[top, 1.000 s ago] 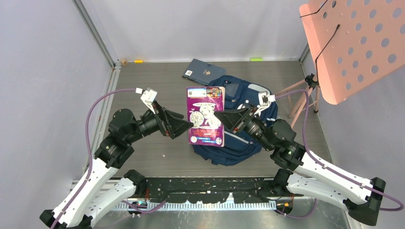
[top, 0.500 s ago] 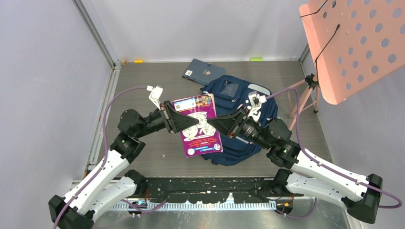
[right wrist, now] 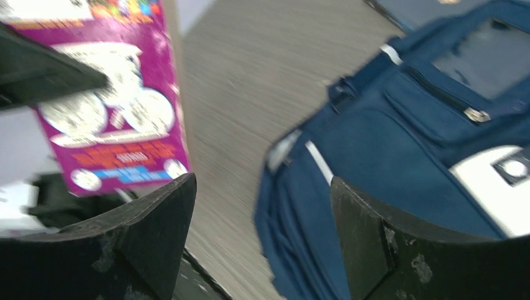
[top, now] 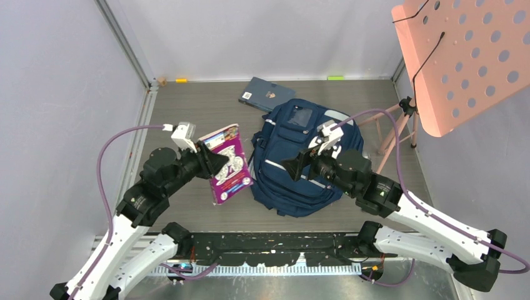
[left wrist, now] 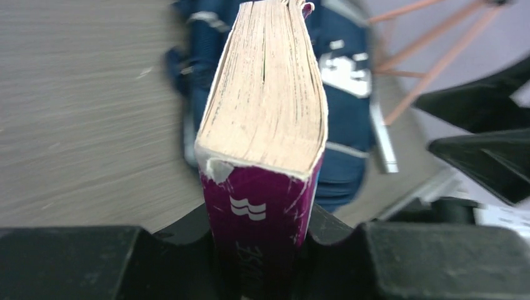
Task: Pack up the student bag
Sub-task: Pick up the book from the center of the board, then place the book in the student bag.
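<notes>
The student bag [top: 300, 150], a navy backpack with pale stripes, lies flat mid-table; it also shows in the left wrist view [left wrist: 340, 69] and the right wrist view [right wrist: 400, 144]. A thick purple book [top: 229, 164] hangs just left of the bag, with my left gripper [top: 212, 164] shut on its spine. In the left wrist view the book [left wrist: 262, 156] stands between both jaws, page edges facing the camera. My right gripper [top: 294, 166] hovers open over the bag's left half, nothing between its fingers [right wrist: 156, 231]. The book's purple cover [right wrist: 112, 100] shows at left in the right wrist view.
A dark blue book [top: 265, 94] lies flat behind the bag near the back wall. A pink perforated board [top: 469, 56] on a tripod [top: 394, 128] stands at the right. Grey walls close in the table on the left and back.
The right gripper let go of the purple book and opened. The left gripper, shut on the book, carried it left off the bag and turned it more edge-on.
</notes>
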`<state>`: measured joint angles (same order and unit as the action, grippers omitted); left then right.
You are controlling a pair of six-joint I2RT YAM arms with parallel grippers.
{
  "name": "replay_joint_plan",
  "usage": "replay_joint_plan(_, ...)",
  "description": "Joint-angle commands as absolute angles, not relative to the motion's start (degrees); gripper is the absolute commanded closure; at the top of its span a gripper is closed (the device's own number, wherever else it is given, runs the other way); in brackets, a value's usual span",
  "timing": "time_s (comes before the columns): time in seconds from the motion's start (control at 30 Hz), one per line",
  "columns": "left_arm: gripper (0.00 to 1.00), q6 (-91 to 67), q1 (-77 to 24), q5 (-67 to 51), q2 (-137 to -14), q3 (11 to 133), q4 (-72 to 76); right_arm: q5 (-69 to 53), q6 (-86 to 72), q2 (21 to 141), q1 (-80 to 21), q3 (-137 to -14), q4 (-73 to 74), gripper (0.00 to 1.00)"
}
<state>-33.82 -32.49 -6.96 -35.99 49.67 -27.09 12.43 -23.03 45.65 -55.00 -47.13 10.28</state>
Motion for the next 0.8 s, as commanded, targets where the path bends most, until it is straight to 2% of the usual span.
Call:
replay_joint_plan(0.0, 1.00, -24.77, -31.61, 6.91, -37.53, 52.85, -38.61, 15.17, -14.47, 51.15, -55.30, -50.39, 24.43, 0.17)
replay_joint_plan(0.13, 1.00, -21.89, -27.86, 3.04, -40.18, 52.03, -35.98, 20.37, -12.28, 59.28, -57.87, -50.92, 25.75, 0.18)
replay_joint_plan(0.33, 1.00, -20.71, -10.82, -16.09, -44.19, 50.16, -32.97, 26.66, -8.53, 72.54, -63.01, -54.95, 23.71, 0.18)
replay_joint_plan(0.4, 1.00, -19.39, -7.58, -19.09, -44.53, 49.48, -32.37, 27.21, -7.84, 76.49, -63.95, -56.65, 22.97, 0.19)
replay_joint_plan(0.5, 1.00, -16.30, -5.96, -19.15, -44.74, 49.07, -32.85, 28.65, -7.10, 80.83, -65.33, -58.13, 21.80, 0.19)
replay_joint_plan(0.77, 1.00, -11.58, -5.91, -15.82, -42.71, 46.75, -33.45, 44.77, -8.01, 91.76, -66.79, -62.52, 25.53, 0.24)
